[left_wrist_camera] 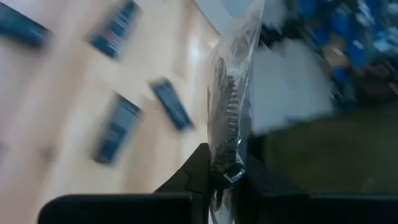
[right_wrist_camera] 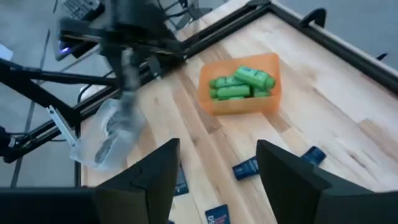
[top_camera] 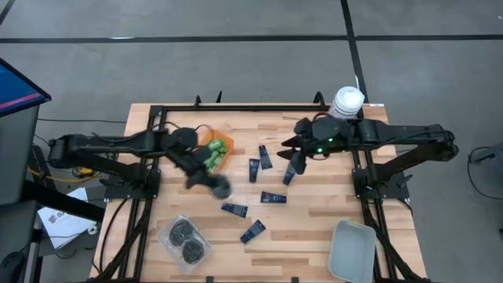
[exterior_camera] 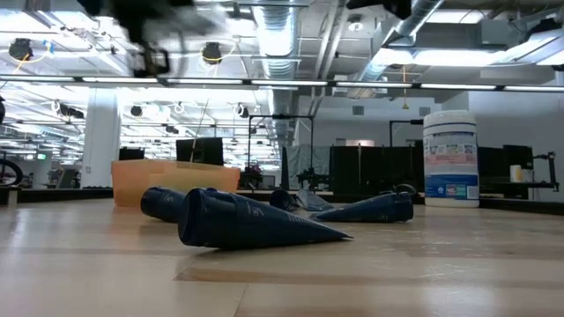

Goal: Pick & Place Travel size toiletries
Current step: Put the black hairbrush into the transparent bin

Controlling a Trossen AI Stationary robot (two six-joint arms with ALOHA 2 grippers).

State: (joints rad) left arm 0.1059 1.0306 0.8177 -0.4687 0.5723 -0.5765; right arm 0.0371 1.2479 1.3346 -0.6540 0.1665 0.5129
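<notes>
My left gripper (top_camera: 206, 178) hangs over the table's left middle, shut on a clear packet (top_camera: 222, 187) with a black round piece inside. Just beyond it stands an orange bin (top_camera: 218, 151) holding green bottles (right_wrist_camera: 241, 84). Several dark navy tubes (top_camera: 255, 168) lie flat on the wood in the middle. One more packet of two black round pieces (top_camera: 185, 239) lies at the near left. My right gripper (right_wrist_camera: 217, 177) is open and empty, raised above the tubes at the far right of the middle (top_camera: 291, 151). My left gripper pinches one end of the clear packet (left_wrist_camera: 225, 175) between its two fingers. The rest of the packet (left_wrist_camera: 233, 93), with the black piece, sticks out beyond the fingertips. In the right wrist view the packet (right_wrist_camera: 109, 140) hangs below the gripper, clear of the table.
A large white canister with a blue label (top_camera: 346, 102) stands at the far right edge. A grey tray (top_camera: 351, 250) sits at the near right corner. Black frame rails (top_camera: 153, 169) run along the table's left and right sides.
</notes>
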